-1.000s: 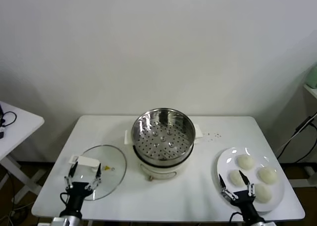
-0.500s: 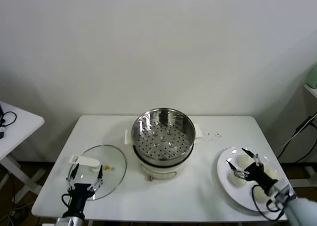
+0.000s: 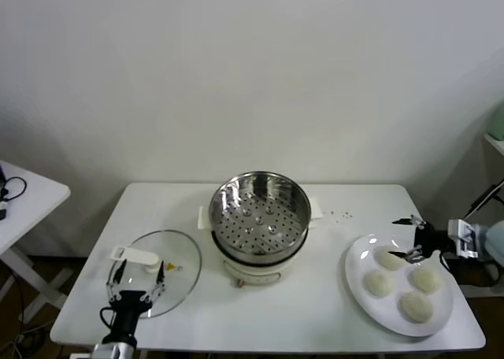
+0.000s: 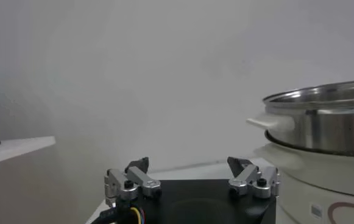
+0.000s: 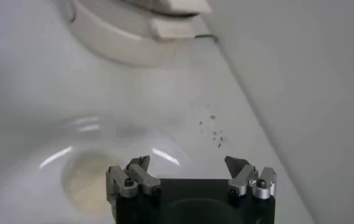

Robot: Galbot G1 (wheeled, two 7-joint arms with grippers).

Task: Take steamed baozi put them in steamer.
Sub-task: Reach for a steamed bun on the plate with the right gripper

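The right end effector (image 3: pixel 410 238) reaches in from the table's right side with its fingers spread wide and nothing between them. It hovers over the far edge of the plate (image 3: pixel 356 276), just above the farthest bun (image 3: pixel 388 258). In the right wrist view its two fingertips (image 5: pixel 138 165) stand well apart over the plate's glossy rim (image 5: pixel 97 125), with one bun (image 5: pixel 85 182) partly showing behind them.

Four buns lie on the plate at the right end of the table (image 3: pixel 315 316): the farthest one, one to its near left (image 3: pixel 378 283), one on the right (image 3: pixel 425 279) and the nearest (image 3: pixel 415 306). All are apart from the end effector.

The steamer (image 3: pixel 260 221) stands mid-table, its perforated tray bare.

The left end effector (image 3: pixel 135 278) is parked well up at the table's near left edge, fingers released and empty, over the near rim of the glass lid (image 3: pixel 177 264) that lies flat beside the steamer. The left wrist view shows its fingers (image 4: pixel 135 176) apart, with the steamer (image 4: pixel 323 131) beyond.
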